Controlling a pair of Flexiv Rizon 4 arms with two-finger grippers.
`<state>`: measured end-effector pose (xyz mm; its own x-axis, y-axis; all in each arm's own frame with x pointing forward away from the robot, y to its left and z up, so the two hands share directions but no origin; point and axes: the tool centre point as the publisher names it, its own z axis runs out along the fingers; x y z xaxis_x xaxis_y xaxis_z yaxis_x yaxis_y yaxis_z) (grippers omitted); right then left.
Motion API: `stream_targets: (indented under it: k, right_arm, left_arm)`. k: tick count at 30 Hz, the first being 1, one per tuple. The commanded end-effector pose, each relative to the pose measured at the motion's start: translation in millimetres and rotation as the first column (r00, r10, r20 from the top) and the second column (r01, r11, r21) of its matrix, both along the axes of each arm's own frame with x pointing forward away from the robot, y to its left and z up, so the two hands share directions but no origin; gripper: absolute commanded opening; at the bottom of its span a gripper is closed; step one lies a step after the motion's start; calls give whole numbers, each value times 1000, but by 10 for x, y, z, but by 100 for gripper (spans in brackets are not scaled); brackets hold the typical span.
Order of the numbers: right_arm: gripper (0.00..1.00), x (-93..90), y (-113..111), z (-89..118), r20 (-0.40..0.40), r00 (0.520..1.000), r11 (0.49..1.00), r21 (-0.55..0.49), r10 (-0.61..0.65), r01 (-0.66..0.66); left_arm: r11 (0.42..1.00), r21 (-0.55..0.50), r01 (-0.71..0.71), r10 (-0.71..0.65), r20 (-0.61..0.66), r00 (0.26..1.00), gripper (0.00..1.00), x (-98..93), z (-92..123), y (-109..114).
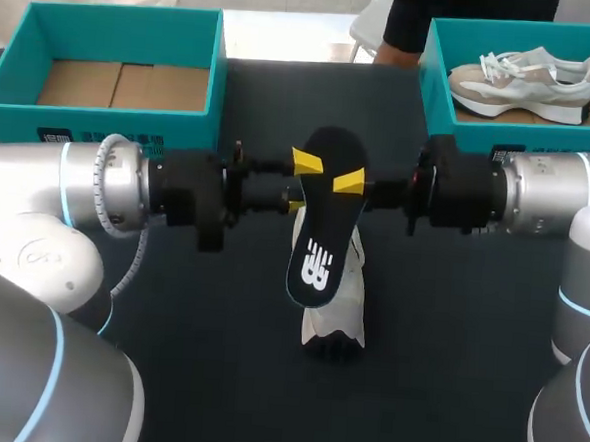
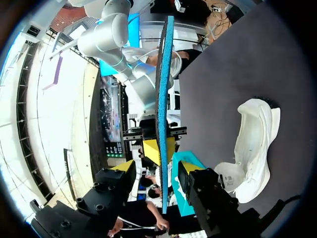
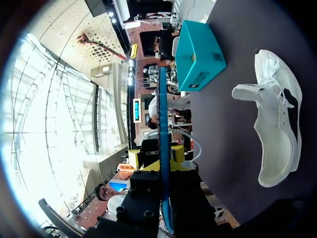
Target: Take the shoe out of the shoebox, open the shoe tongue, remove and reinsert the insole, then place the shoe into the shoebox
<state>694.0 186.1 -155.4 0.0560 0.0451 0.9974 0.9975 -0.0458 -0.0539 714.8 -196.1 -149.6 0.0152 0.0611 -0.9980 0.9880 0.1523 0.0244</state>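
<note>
Right gripper (image 1: 347,182) clamps the black foam insole (image 1: 320,253), held aloft. Left gripper (image 2: 158,167) straddles it, fingers apart. The white fabric shoe (image 1: 337,319) lies below, outside the teal cardboard shoebox (image 1: 101,119). Judged remaining: reinsertion, boxing.

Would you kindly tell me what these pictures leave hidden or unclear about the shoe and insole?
Head view: the insole covers much of the white shoe beneath it, hiding its opening and tongue.
Both wrist views: the insole is seen edge-on, so neither of its faces shows.
Head view: the right box runs past the picture's edge, so its outer wall is cut off.
</note>
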Motion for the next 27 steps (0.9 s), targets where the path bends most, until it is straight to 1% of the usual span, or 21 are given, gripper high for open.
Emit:
stream_targets:
  k: [1,5,9,18,23,27]
  right_arm:
    - [0,6,35,-21,-2,1000,1000,-3,-1,1]
    - [0,-11,44,-19,-3,1000,1000,-2,4,-4]
    - [0,-21,59,-23,-4,1000,1000,-2,11,-11]
    - [0,-12,92,-7,4,1000,1000,-3,28,-28]
    - [0,-24,101,-4,1,999,999,-10,32,-32]
    - [0,-21,103,-2,0,999,999,-14,37,-37]
  left_arm:
    - [1000,-1,-16,16,0,1000,33,20,-12,-40]
    - [999,4,-40,40,-6,999,33,79,-14,-33]
    - [999,1,-54,54,-19,998,29,141,-11,-71]
    - [999,5,-54,54,-21,998,20,175,-26,-155]
    - [998,20,-64,64,-27,998,20,218,-78,-158]
    - [997,22,-74,74,-29,997,18,237,-95,-164]
